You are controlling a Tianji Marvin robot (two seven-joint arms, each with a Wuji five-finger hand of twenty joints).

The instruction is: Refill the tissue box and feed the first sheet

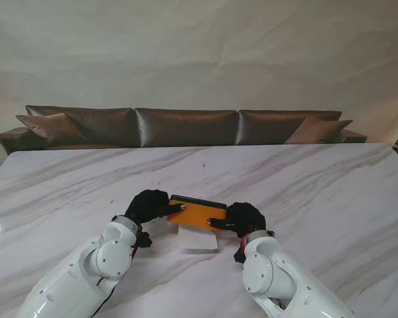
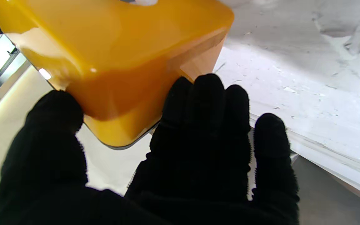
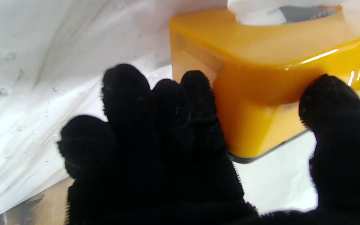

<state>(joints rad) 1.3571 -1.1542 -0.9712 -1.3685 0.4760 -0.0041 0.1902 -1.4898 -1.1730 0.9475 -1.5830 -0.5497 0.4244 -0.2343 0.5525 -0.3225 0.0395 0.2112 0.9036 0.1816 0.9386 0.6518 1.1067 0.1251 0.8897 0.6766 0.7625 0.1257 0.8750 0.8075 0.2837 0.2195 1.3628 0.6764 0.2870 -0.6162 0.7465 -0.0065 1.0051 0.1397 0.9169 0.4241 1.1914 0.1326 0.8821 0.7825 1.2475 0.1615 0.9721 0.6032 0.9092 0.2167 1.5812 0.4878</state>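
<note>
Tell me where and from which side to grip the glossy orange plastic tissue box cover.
Grip the glossy orange plastic tissue box cover by its two short end walls, one hand from each side. It is long, smooth and rounded at the corners, so opposed ends give the surest hold. The left hand and right hand already sit there, thumb and fingers bracketing each end; a white tissue sheet sticks out of the box's opening, toward me.

Above the white grey-veined marble tabletop (image 1: 305,192), a white tissue sheet hangs from the box's opening, between both hands.

Black-gloved left hand (image 2: 155,162), fingers (image 2: 205,103) around yellow tissue box (image 2: 114,53) end
</note>
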